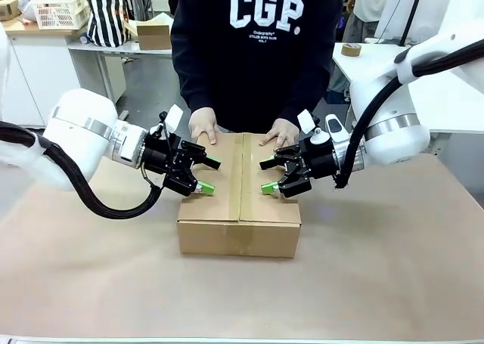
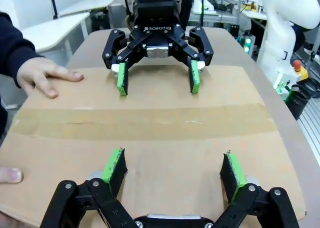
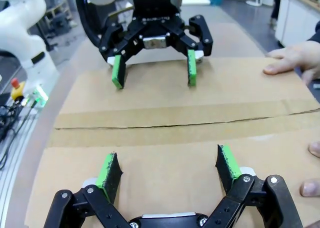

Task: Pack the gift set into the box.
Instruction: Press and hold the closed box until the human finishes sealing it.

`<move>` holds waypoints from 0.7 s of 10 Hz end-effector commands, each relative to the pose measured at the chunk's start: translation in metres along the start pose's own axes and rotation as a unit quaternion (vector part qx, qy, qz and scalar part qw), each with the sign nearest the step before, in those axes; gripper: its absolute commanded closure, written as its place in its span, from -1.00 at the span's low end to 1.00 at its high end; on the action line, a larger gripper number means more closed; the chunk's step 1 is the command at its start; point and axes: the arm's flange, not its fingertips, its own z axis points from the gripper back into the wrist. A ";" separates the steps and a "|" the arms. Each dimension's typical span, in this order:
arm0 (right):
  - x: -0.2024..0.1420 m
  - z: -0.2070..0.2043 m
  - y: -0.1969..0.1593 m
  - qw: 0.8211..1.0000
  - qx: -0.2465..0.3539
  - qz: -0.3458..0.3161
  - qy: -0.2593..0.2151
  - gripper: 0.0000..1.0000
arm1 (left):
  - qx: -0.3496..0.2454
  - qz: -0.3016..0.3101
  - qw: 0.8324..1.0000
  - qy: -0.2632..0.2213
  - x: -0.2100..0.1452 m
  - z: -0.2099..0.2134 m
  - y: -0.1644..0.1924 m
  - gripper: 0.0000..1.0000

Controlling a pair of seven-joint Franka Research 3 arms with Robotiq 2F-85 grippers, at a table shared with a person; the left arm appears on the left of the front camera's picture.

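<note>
Closest to you is the brown worktop (image 1: 378, 283), and the box (image 1: 238, 234) sits on it dead centre. Its top flaps (image 1: 266, 196) are folded down flat, with a paler band (image 1: 241, 185) along the seam running from 12 to 6 o'clock.

Your left claw (image 1: 210, 175) comes in from 9 o'clock and hangs over that side of the box top. It's wide open, nothing between its green pads (image 1: 206, 187). Your right claw (image 1: 267, 176) mirrors it from 3 o'clock, also spread open and empty. The two point at each other across the seam, near but apart. Can't tell from any of the views whether the lower pads touch the cardboard or just float above it.

At the 12 o'clock edge of the box, the person in the dark sweatshirt has one hand (image 1: 203, 125) flat on the flap at about 11 o'clock and the other hand (image 1: 281, 134) at about 1 o'clock, fingers spread on the cardboard. Both wrist views show those fingers resting on the flaps, off to the side of your claws.
</note>
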 end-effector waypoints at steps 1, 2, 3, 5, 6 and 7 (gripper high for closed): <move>-0.010 -0.004 -0.006 1.000 0.000 0.022 0.009 -1.00 | -0.002 0.007 1.000 0.017 0.003 -0.004 -0.001 -1.00; -0.012 -0.003 -0.007 1.000 0.000 0.020 0.012 -1.00 | -0.004 0.007 1.000 0.023 0.002 -0.005 -0.002 -1.00; -0.014 -0.003 -0.007 1.000 0.002 0.017 0.012 -1.00 | -0.007 0.005 1.000 0.028 0.001 -0.006 -0.003 -1.00; -0.016 -0.001 -0.007 1.000 -0.001 0.012 0.015 -1.00 | -0.011 -0.007 0.999 0.032 -0.002 -0.006 -0.004 -1.00; -0.001 -0.001 -0.002 1.000 0.003 0.001 0.000 -1.00 | -0.002 0.000 1.000 0.013 0.000 -0.003 -0.001 -1.00; -0.001 -0.001 -0.002 1.000 0.003 0.001 0.000 -1.00 | -0.002 0.000 1.000 0.013 0.000 -0.003 -0.001 -1.00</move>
